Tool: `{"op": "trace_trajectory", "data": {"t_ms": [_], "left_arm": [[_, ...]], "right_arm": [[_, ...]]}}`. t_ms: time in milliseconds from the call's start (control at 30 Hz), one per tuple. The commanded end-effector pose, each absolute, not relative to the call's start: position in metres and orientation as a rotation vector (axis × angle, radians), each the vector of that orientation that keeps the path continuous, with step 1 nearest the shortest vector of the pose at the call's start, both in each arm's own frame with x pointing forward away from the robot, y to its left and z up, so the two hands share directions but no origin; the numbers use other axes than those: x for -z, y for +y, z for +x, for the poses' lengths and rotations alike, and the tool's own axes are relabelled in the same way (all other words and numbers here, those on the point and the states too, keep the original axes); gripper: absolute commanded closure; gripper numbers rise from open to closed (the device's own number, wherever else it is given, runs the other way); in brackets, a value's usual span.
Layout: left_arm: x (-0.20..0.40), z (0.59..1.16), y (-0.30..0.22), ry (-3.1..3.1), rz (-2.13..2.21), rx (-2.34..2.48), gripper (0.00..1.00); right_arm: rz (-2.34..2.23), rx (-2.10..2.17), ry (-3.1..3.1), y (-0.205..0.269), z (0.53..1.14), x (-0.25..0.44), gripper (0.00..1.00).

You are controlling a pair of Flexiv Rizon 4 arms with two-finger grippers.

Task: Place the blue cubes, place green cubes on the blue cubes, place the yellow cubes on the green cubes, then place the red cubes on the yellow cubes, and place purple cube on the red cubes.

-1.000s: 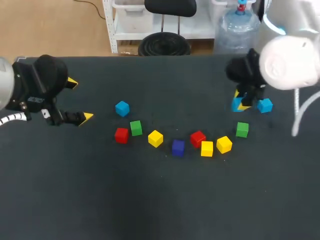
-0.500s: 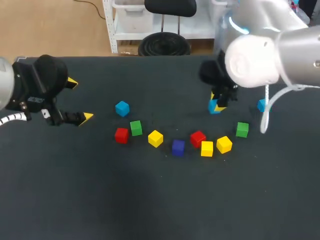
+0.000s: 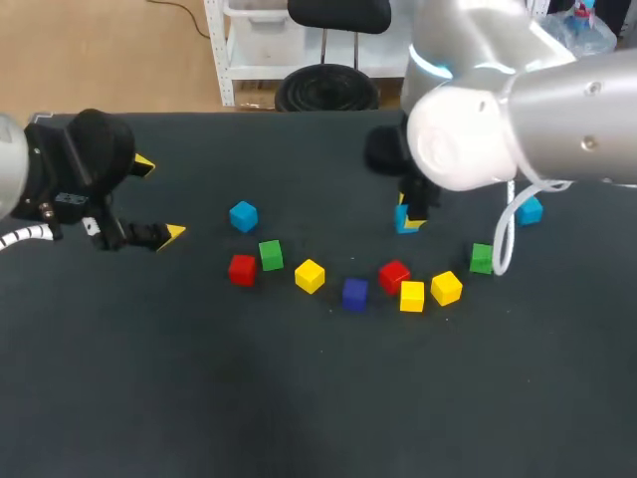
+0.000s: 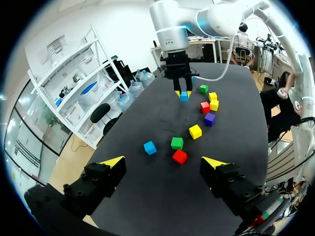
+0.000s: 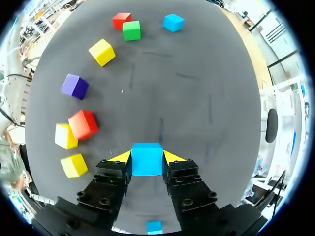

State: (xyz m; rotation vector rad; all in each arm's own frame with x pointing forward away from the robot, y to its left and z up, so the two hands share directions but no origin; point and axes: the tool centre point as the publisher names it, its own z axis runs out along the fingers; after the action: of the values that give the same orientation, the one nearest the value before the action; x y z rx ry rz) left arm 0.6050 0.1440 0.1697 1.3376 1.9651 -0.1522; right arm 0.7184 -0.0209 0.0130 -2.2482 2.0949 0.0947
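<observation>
Cubes of red, green, yellow and purple lay in a curved row on the tabletop [image 3: 299, 398]; the right fingers [image 5: 172, 157] were clenched on a blue cube [image 5: 146, 158] from two sides, holding it just behind the row's right-hand red cube [image 3: 394, 276]. The left fingers [image 4: 113, 162] stood spread wide, grasping nothing, well apart from the row at the tabletop's left side; a second blue cube [image 3: 243, 215] lay behind the row's left end, a third blue cube [image 3: 529, 210] behind its right end.

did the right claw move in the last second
Yes. The right claw, shut on a blue cube, went left in the head view, away from the loose blue cube at the table's right side.
</observation>
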Motion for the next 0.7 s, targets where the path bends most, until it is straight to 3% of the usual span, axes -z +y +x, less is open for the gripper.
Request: {"op": "trace_trajectory", "data": {"t_ms": [33, 700], "left_arm": [[-0.17, 0.605, 0.145, 1.965, 1.34, 0.154, 0.0], [-0.17, 0.605, 0.145, 1.965, 1.34, 0.154, 0.0]], "right_arm": [[-2.229, -0.087, 2.125, -0.011, 0.718, -0.012, 1.0], [-2.242, -0.1, 2.194, 0.039, 0.716, 0.0, 1.0]]}}
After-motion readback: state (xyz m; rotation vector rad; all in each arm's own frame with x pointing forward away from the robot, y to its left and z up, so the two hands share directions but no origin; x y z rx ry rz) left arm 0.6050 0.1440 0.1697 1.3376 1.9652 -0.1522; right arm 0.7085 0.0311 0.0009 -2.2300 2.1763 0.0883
